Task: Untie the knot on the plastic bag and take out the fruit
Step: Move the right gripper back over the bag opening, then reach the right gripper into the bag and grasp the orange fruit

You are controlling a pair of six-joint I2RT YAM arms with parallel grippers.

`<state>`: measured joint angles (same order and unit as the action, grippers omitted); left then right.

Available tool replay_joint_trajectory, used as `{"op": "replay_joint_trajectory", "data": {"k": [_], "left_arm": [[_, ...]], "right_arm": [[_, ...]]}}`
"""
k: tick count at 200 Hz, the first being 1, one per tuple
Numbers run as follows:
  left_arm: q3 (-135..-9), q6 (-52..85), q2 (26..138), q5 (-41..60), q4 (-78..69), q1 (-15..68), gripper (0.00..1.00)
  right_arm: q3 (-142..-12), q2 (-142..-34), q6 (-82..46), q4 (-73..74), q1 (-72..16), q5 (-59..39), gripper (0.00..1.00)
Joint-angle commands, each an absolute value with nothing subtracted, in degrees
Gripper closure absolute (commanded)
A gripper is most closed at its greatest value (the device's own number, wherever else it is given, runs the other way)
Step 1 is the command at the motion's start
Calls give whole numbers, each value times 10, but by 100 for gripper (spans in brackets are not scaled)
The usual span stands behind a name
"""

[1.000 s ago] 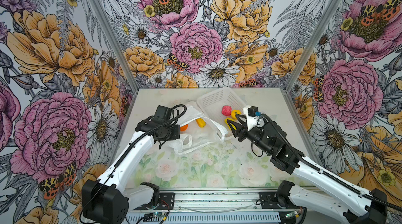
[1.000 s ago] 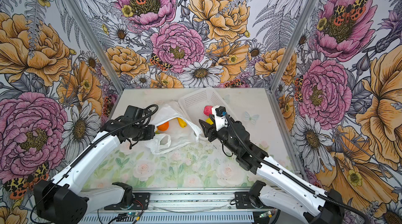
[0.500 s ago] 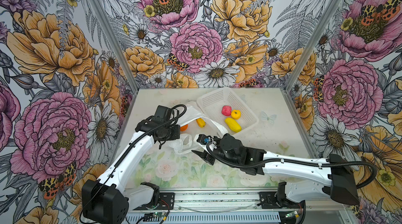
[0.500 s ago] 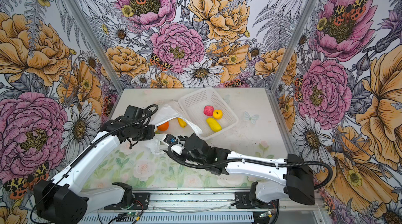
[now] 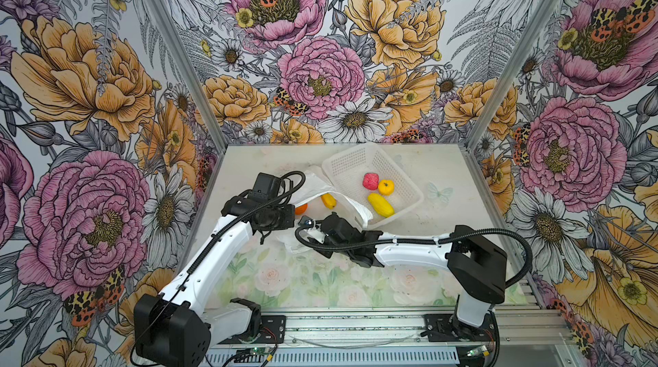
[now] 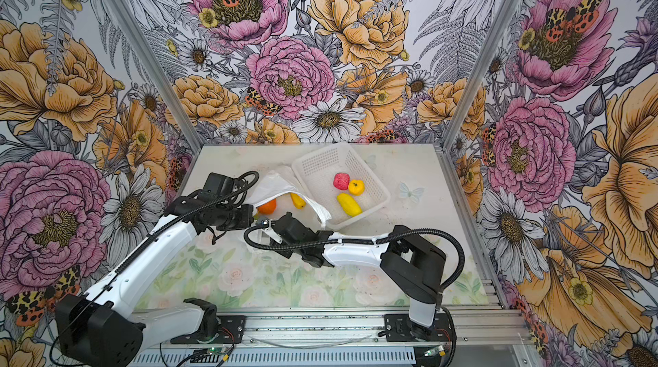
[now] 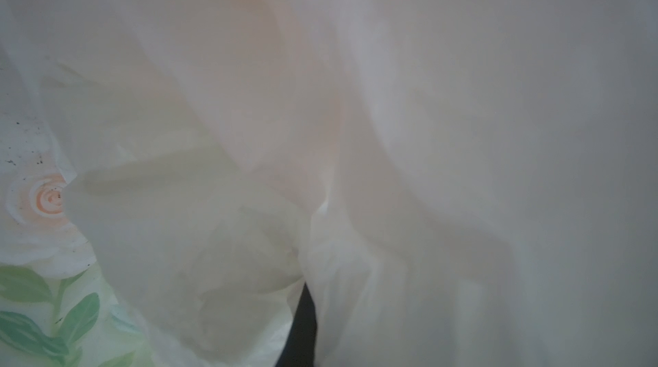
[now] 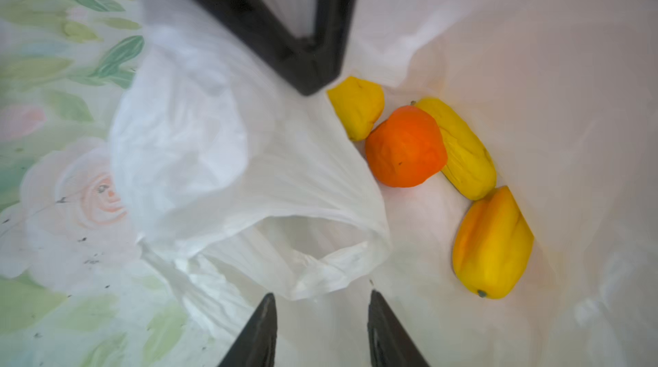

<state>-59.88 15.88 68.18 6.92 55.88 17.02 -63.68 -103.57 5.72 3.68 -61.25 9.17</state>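
Note:
The white plastic bag [image 5: 317, 187] lies open beside the basket, its mouth held up. My left gripper [image 5: 290, 217] is shut on the bag's edge; in the right wrist view its black fingers [image 8: 313, 62] pinch the film. Film fills most of the left wrist view, showing only a dark finger [image 7: 302, 326] and a strip of the flowered table top. My right gripper [image 8: 320, 297] is open at the bag's mouth, nothing between its fingers. Inside lie an orange fruit [image 8: 406, 146], two yellow ones [image 8: 358, 107] [image 8: 463, 148] and a yellow-orange one [image 8: 493, 244]. The knot is out of view.
A white lattice basket [image 5: 352, 160] stands at the back right of the bag, holding a pink-red fruit [image 5: 370, 181], a small orange-yellow one [image 5: 386, 187] and a long yellow one [image 5: 380, 205]. Flowered walls close in the table on three sides.
My right arm has swung from over the basket down and left to the bag's mouth, and its jaws have narrowed. The left arm has stayed put, holding the bag.

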Motion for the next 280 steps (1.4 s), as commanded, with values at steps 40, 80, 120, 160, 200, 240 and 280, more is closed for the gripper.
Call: {"op": "replay_joint_trajectory", "data": {"k": [40,80,120,160,200,240,280], "left_arm": [[-594,155,680,66,544,170,100],[-594,154,680,65,545,171,100],[-594,154,678,64,544,172,100],[-594,154,678,65,544,173,100],[-594,154,678,66,544,174,100],[-594,154,679,66,544,174,100],[-594,154,679,68,543,179,100]], "right_arm": [[-696,-1097,-36,48,-570,175,58],[-734,-1147,-108,45,-567,206,57],[-775,-1187,-184,26,-558,231,53],[-780,-1199,-259,37,-537,218,42],[-775,-1212,-283,86,-525,144,25],[-771,-1240,-280,199,-519,25,14],[-858,-1319,-309,192,-507,21,7]]}}
